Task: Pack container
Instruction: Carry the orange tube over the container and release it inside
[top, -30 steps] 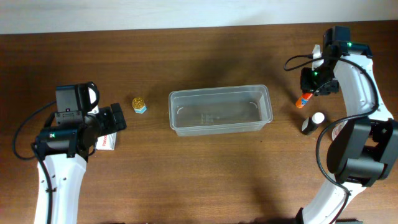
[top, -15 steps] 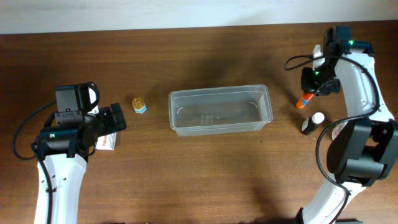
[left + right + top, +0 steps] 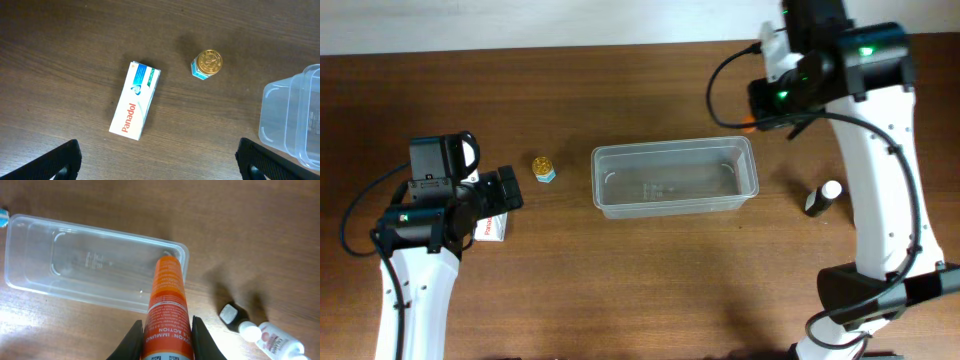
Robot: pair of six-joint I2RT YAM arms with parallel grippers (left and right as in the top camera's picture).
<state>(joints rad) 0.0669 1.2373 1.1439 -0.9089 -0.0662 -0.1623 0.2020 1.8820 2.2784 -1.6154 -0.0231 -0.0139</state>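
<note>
table (image 3: 620,290): brown wood, everything but the orange tube rests on it
container (image 3: 672,147): clear tub lying lengthwise at the table's middle, nothing inside it, between the two arms
right gripper (image 3: 166,341): up over the container's right end, fingers clamped on the orange tube (image 3: 168,292)
left gripper (image 3: 160,162): fingers spread wide, holding nothing, above the table's left side
orange tube: held off the wood, its far end over the container's right end
Panadol box (image 3: 135,107): white, flat on the wood, well left of the container
bottle (image 3: 823,198): dark, white cap, right of the container, apart from it
jar (image 3: 207,64): small, gold lid, between box and container, touching neither
</note>
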